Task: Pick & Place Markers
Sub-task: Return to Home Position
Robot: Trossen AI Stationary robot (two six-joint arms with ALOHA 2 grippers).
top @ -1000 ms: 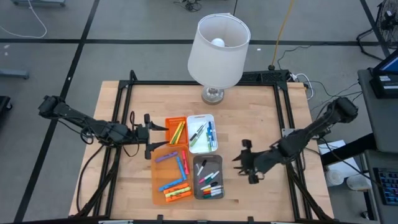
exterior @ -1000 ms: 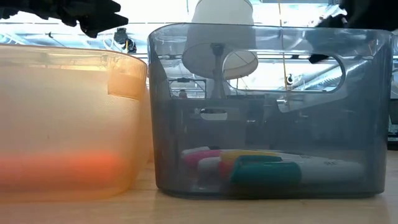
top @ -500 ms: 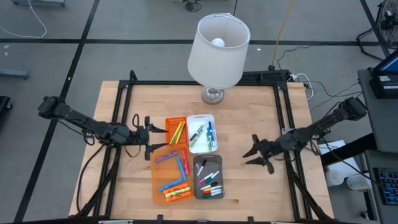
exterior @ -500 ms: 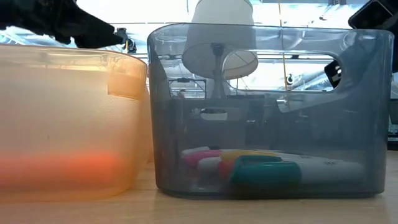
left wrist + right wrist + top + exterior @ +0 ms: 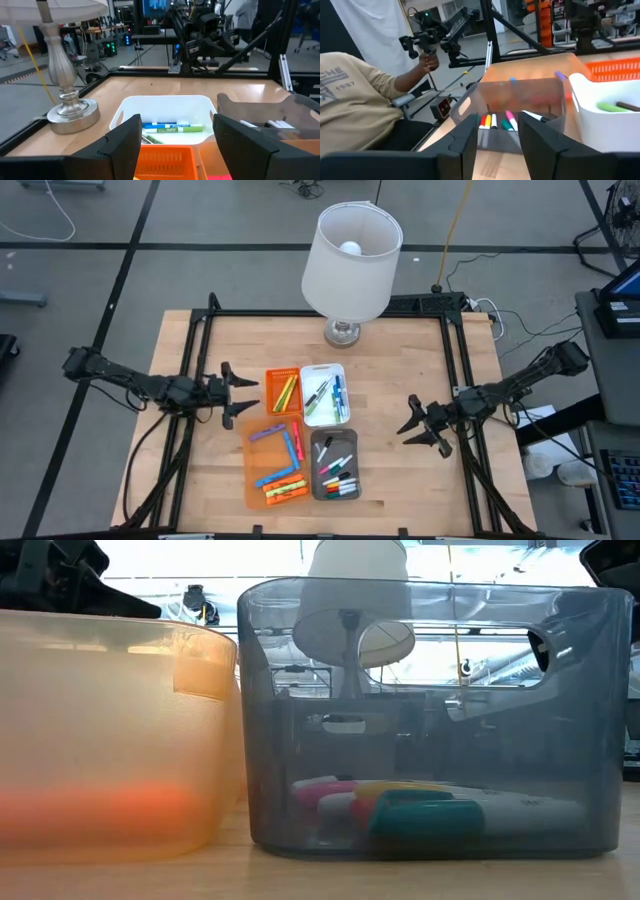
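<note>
The markers lie in four trays at the table's middle: a small orange tray (image 5: 283, 390), a white tray (image 5: 326, 393), a large orange tray (image 5: 275, 463) and a grey tray (image 5: 335, 465). The low view shows pink, yellow and teal markers (image 5: 420, 805) on the grey tray's floor. My left gripper (image 5: 235, 392) is open, level, just left of the small orange tray (image 5: 162, 160), pointing at the white tray (image 5: 165, 107). My right gripper (image 5: 415, 428) is open, level, right of the grey tray (image 5: 520, 110), with nothing between its fingers.
A lamp with a white shade (image 5: 352, 260) stands at the table's far middle, its base (image 5: 70, 112) close behind the trays. A black frame (image 5: 455, 350) runs along the table's edges. Beyond the table a person (image 5: 350, 110) holds a control arm (image 5: 427, 42).
My left gripper has drawn back a little toward the table's left edge and sunk. My right gripper has pulled back from the grey tray toward the table's right edge, rising a little and tipping up from slanting down to level. Both stayed open. The trays and markers have not moved.
</note>
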